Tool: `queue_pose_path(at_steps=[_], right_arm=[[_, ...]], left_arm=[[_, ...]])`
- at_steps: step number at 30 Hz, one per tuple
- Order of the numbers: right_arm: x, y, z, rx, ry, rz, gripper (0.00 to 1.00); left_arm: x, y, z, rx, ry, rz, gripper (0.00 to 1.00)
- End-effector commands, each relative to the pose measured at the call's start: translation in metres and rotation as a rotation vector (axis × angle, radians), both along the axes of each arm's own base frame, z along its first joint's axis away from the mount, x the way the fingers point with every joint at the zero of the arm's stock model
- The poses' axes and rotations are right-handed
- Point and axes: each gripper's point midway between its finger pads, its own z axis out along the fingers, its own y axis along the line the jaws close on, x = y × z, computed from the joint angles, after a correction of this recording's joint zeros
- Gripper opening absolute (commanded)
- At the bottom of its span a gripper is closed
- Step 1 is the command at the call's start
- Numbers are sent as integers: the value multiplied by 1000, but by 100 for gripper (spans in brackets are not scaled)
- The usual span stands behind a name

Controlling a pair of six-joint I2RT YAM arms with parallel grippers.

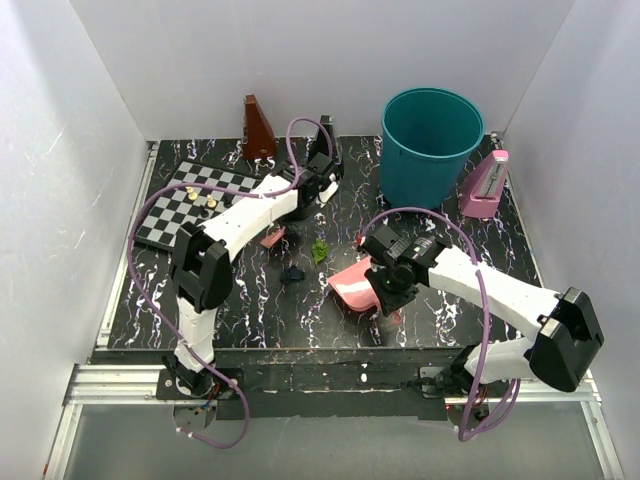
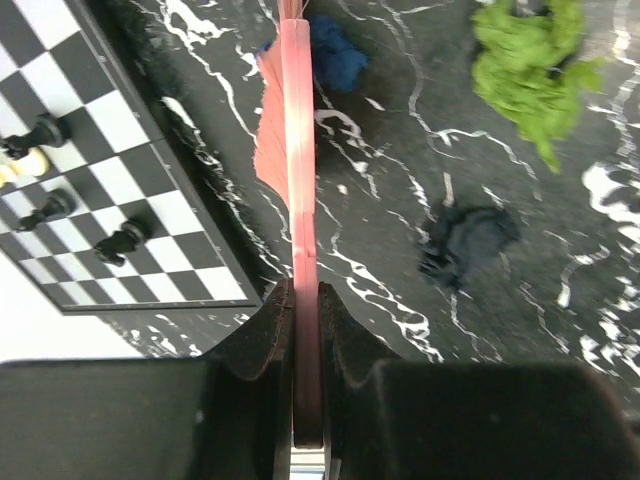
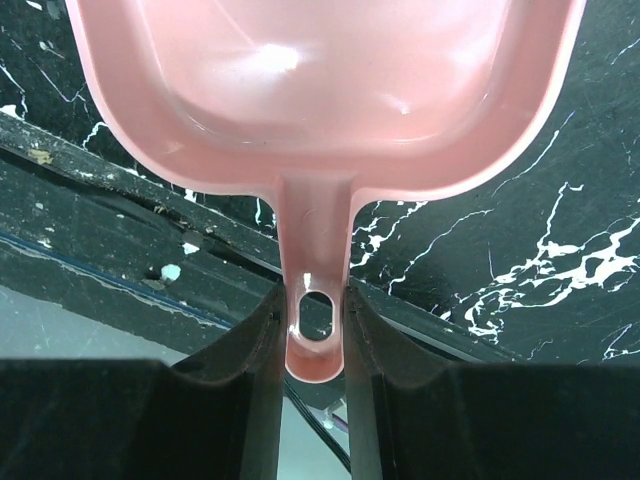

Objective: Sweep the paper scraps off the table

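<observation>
The brush (image 2: 298, 200) is clamped in the left gripper (image 2: 306, 300); the dustpan (image 3: 320, 90) is gripped by its handle in the right gripper (image 3: 315, 305). On the table (image 2: 590, 330), scraps (image 2: 525, 70) are scattered between chessboard (image 2: 120, 180) and dustpan.

You have three paper scraps (image 1: 320, 250) showing in the left wrist view: one green wad (image 2: 525, 70), one blue wad (image 2: 335, 55) and one dark wad (image 2: 465, 240). On the one chessboard (image 2: 150, 170) you can count three black chess pieces (image 2: 125, 238) and two pale pieces (image 2: 15, 170), one cut by the frame edge. You also have one pink brush (image 2: 300, 200), one pink dustpan (image 3: 320, 100), one teal bin (image 1: 430, 145), three metronomes, a brown metronome (image 1: 258, 128), a black metronome and a pink metronome (image 1: 484, 185), one table (image 1: 270, 310), and two arms, a left arm (image 1: 240, 220) and a right arm (image 1: 490, 285).
</observation>
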Motion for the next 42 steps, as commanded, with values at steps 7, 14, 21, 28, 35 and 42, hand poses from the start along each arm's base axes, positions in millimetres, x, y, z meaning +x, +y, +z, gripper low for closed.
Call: queue_pose_path(at_steps=[7, 14, 21, 28, 35, 42], right_arm=[[1, 16, -7, 21, 8, 66, 1], [-8, 33, -7, -5, 20, 147, 1], [-14, 40, -9, -75, 25, 228, 1], [-21, 63, -3, -22, 47, 262, 1], [-16, 98, 1, 2, 99, 165, 1], [-12, 97, 2, -32, 91, 185, 1]], left_arm=[[-19, 9, 81, -134, -134, 46, 0], [-13, 27, 98, -80, -244, 60, 0], [-37, 45, 85, 33, -191, 107, 0], [-54, 52, 65, 66, -159, 96, 0], [-52, 51, 70, 53, -181, 126, 0], [-70, 55, 58, 60, -103, 193, 0]])
